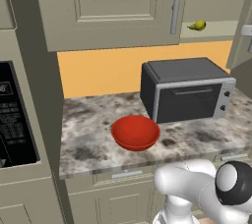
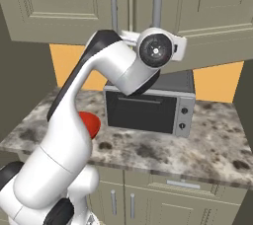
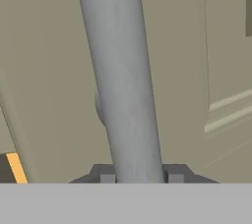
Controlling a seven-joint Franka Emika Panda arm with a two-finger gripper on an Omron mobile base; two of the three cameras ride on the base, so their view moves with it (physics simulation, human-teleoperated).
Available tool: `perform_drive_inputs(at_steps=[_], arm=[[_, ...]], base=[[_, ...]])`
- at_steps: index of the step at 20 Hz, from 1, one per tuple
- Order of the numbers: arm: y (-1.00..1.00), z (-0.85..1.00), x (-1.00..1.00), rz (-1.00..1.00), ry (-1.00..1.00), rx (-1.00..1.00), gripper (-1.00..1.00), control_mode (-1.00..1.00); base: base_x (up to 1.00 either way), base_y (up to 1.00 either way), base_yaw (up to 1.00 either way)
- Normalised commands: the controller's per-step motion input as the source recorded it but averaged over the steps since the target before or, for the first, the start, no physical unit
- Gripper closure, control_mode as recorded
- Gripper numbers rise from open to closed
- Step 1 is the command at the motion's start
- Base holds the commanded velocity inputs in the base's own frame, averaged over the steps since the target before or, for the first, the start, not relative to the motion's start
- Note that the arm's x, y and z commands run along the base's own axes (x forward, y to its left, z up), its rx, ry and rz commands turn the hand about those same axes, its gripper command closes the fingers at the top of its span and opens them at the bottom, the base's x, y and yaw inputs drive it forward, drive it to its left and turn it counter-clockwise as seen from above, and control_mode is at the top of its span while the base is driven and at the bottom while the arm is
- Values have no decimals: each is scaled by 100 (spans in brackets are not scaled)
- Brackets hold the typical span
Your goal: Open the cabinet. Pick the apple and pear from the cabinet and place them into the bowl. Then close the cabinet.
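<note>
The grey-beige wall cabinet (image 1: 118,7) has a rigid, smooth grey bar handle (image 3: 123,80); your gripper (image 3: 138,179) straddles it narrowly at six o'clock—grip mid-bar, pull steadily.

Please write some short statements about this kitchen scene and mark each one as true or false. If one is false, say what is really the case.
1. The red bowl sits on the counter with no fruit inside. True.
2. The pear lies in the bowl. False: it lies on a shelf inside the cabinet, visible past the door edge.
3. The claw has its two fingertips on either side of a grey bar handle. True.
4. The toaster oven stands to the left of the bowl in the left base view. False: it stands to the right of the bowl and further back.
5. The toaster oven door is hanging open. False: it is closed.
</note>
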Motion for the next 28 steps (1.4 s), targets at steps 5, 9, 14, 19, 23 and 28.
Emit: perform_drive_inputs(at_steps=[5, 9, 14, 19, 23, 28], arm=[[-12, 0, -21, 0, 0, 0, 100, -100], [-17, 0, -3, 1, 0, 0, 100, -100], [-12, 0, -2, 1, 0, 0, 100, -100], [0, 0, -28, 1, -5, 0, 100, -100], [0, 0, -60, 1, -12, 0, 100, -100], [0, 0, -54, 0, -10, 0, 100, -100]], base=[[0, 0, 0], [0, 0, 0], [0, 0, 0], [0, 0, 0], [0, 0, 0], [0, 0, 0]])
